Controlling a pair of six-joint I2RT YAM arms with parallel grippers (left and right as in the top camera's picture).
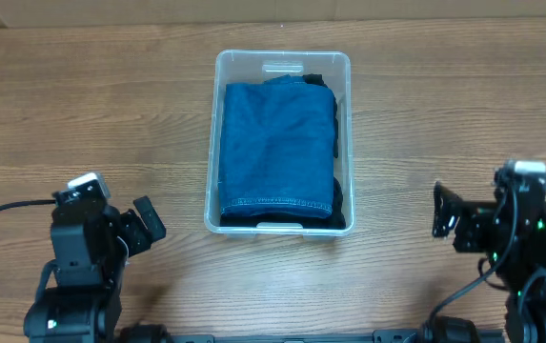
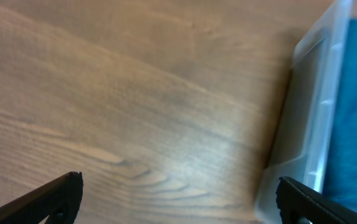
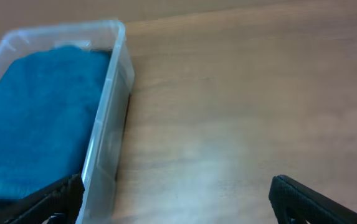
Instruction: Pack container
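The clear plastic container (image 1: 212, 143) stands upright at the middle of the wooden table. A folded blue denim garment (image 1: 277, 143) fills it, lying over a black garment (image 1: 334, 205) that shows along the right and front edges. My left gripper (image 1: 149, 224) is open and empty, left of the container's front corner. My right gripper (image 1: 441, 210) is open and empty, well to the container's right. The left wrist view shows the container wall (image 2: 309, 124) and denim (image 2: 352, 106). The right wrist view shows the container (image 3: 106, 118) and denim (image 3: 35, 124). The container's bottom is hidden.
The wooden table (image 1: 82, 105) stretches bare to both sides of the container. A pale wall or board edge (image 1: 349, 10) runs along the far side of the table.
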